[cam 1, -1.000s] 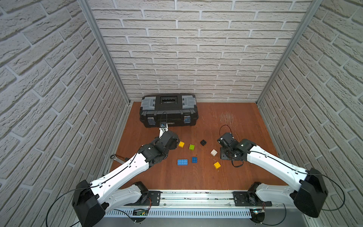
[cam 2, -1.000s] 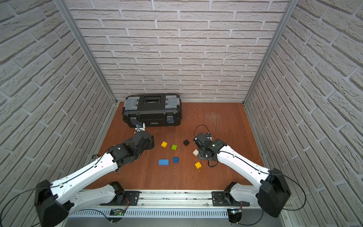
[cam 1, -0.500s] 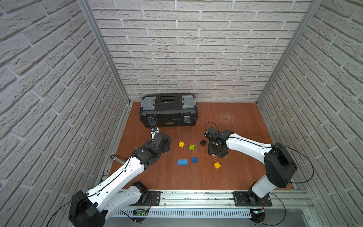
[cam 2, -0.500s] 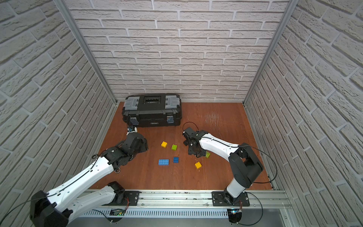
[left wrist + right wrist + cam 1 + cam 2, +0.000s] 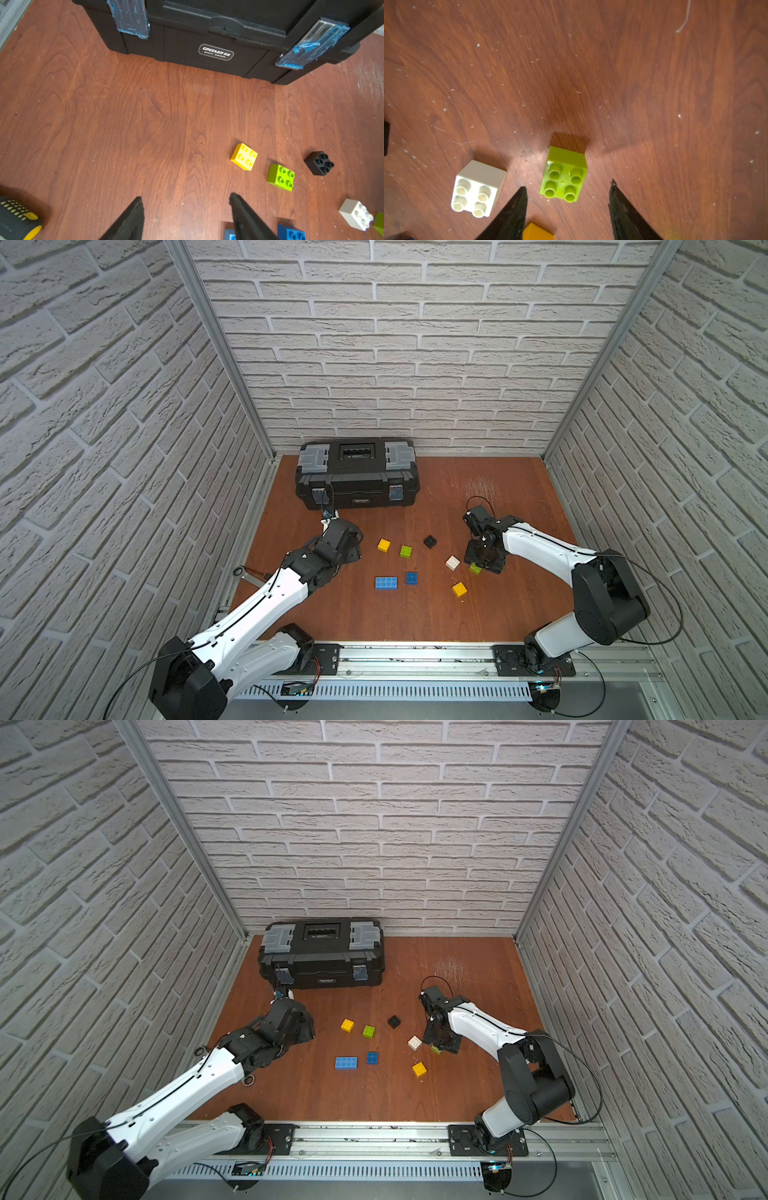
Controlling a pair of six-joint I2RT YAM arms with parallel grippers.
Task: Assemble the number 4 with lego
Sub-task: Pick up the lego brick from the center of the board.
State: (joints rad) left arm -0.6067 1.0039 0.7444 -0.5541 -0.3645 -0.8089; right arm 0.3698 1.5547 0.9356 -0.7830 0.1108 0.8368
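Eight little bricks with round bumps on top lie on the brown wooden table (image 5: 457, 626). They are all apart and none are stuck together, so there is no number 4 yet. In both top views, a yellow brick (image 5: 383, 545) and a green brick (image 5: 406, 551) sit side by side near the middle, with a black brick (image 5: 430, 541) just past them. Closer to the front edge are a long blue brick (image 5: 386, 582) with eight bumps and a small blue brick (image 5: 411, 578) right next to it. Over on the right side are a white brick (image 5: 452, 562), a second green brick (image 5: 563, 176) and a second yellow brick (image 5: 459, 589). The right claw (image 5: 568, 184) is down low at that second green brick. Its two black fingers are spread wide, one on each side of the brick, with a gap on both sides, so it is holding nothing. The white brick is just beside it. The left claw (image 5: 186, 197) is spread open too, over bare wood near the yellow brick, holding nothing. A big black toolbox (image 5: 357, 477) stands at the back by the wall.
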